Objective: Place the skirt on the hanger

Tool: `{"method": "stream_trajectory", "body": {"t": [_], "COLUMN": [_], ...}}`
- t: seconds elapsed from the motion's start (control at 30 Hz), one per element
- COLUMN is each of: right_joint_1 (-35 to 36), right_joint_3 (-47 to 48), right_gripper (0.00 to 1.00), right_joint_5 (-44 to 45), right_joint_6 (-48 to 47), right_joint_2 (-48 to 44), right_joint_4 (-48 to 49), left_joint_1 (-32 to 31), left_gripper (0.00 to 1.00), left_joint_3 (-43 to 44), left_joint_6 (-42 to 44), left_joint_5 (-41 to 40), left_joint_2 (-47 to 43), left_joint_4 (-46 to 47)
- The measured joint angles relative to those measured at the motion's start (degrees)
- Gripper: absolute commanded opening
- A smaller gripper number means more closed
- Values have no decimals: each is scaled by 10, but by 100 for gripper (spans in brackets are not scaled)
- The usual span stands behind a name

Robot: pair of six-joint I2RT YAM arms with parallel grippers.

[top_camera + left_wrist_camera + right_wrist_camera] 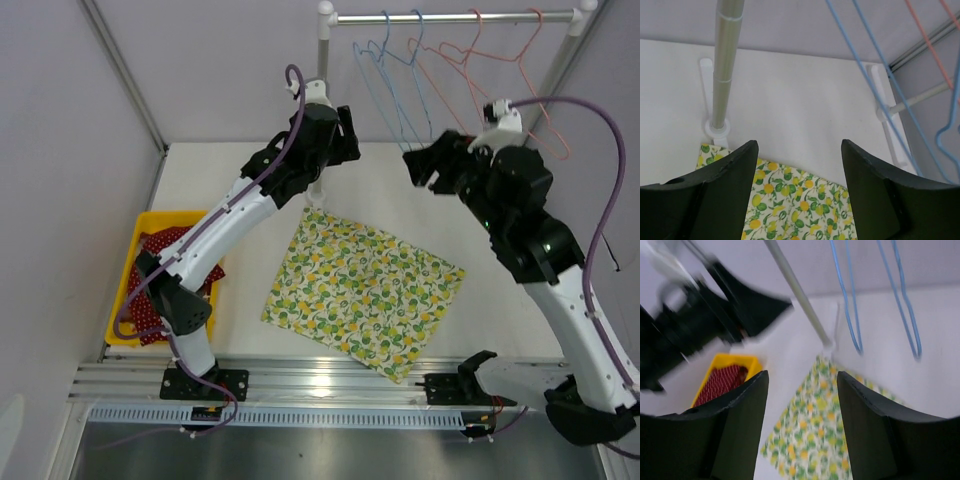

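The skirt [365, 290], white with a yellow-and-green lemon print, lies flat on the table; it also shows in the left wrist view [800, 200] and, blurred, in the right wrist view [820, 435]. Blue hangers [385, 80] and orange hangers [500, 60] hang on the rail [450, 17]. My left gripper [345, 135] is open and empty, raised above the skirt's far corner beside the rail post [725, 65]. My right gripper [425, 165] is open and empty, raised below the hangers, apart from the skirt. Blue hangers show in both wrist views [880, 90] [850, 295].
A yellow bin [140, 255] holding a red patterned cloth [165, 275] sits at the left table edge. The rack's post [322, 60] and feet stand at the back. Metal frame posts border the left and right sides.
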Motion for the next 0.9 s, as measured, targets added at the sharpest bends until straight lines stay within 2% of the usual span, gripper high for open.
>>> {"method": "stream_trajectory", "body": {"t": [0.2,0.4,0.67,0.9], "right_joint_1": [-42,-52,-53,-56], "right_joint_3": [209,326,414,423], "right_gripper": [63,64,64,60], "right_joint_5": [-34,-49,-41,-20], "right_joint_6": [-70,-116,-155,-182], "right_joint_2": [205,357,454,480], "right_joint_4": [98,115,130,149], "left_joint_1": [10,17,18,21], "left_gripper": [72,72,72,72], "left_joint_3": [-107,-207,-308,-348], "left_joint_6": [-1,-1,-1,4], "left_joint_5": [3,18,33,45], "left_joint_2": [-48,-122,-221,-264], "left_joint_4": [9,27,45,47]}}
